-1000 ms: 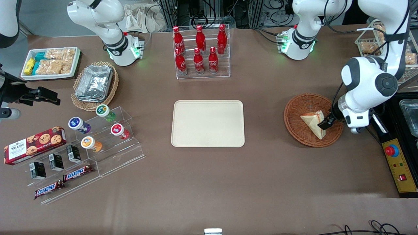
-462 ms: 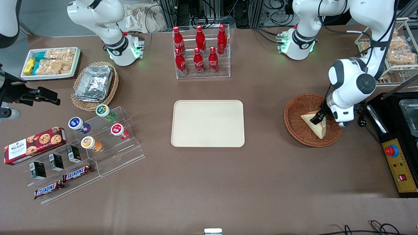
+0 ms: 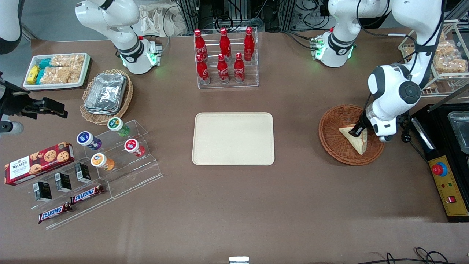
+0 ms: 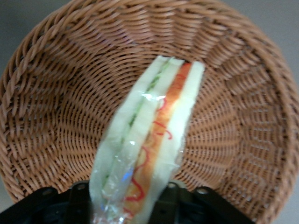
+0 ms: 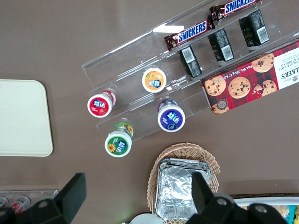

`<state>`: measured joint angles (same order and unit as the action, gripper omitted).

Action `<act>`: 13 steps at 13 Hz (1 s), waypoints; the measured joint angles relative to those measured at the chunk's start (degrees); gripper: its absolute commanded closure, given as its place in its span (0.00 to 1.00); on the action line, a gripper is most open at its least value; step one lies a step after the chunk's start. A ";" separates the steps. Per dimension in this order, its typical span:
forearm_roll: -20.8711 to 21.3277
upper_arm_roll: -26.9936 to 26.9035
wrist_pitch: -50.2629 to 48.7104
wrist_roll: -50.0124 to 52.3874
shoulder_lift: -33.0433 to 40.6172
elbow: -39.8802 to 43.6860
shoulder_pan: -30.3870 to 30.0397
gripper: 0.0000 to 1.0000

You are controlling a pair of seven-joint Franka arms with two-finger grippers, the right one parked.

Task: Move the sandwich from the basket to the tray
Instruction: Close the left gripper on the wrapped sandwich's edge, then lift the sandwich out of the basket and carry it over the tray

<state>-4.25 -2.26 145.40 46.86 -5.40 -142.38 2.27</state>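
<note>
The sandwich [image 3: 355, 140], a pale wedge in clear wrap, lies in the reddish-brown wicker basket [image 3: 335, 118] toward the working arm's end of the table. My left gripper [image 3: 357, 131] is down in the basket, shut on the sandwich. In the left wrist view the sandwich [image 4: 154, 140] stands on edge between the black fingers [image 4: 77, 201], showing green, orange and red filling, with the basket's weave [image 4: 60, 93] all around it. The gripper [image 4: 124, 205] holds its near end. The cream tray [image 3: 205, 123] lies flat at the table's middle, with nothing on it.
A clear rack of red cola bottles [image 3: 224, 55] stands farther from the camera than the tray. A black control box [image 3: 449, 183] and a wire rack of snack bags [image 3: 447, 58] flank the basket. Foil-container basket [image 3: 106, 95], snack bin [image 3: 56, 69] and acrylic snack stands [image 3: 110, 161] lie toward the parked arm's end.
The left gripper came down from the basket's edge over the sandwich and closed on it. The sandwich has shifted slightly.
</note>
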 measured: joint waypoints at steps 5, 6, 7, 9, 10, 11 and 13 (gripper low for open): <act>0.10 1.42 -16.33 -6.10 6.93 7.34 0.38 1.00; 0.12 1.70 -21.41 -7.34 8.35 10.68 0.37 1.00; 0.15 2.31 -27.37 -8.25 9.31 14.91 0.36 1.00; 0.20 4.71 -38.36 -9.13 10.02 24.97 0.39 1.00; 0.21 6.40 -42.17 -9.36 10.11 29.39 0.40 1.00; 0.22 8.44 -44.75 -9.36 10.15 33.10 0.42 1.00; 0.22 13.85 -46.67 -9.35 10.06 38.37 0.48 1.00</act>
<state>-4.03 11.59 98.72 37.50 4.66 -104.01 2.75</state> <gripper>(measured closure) 0.793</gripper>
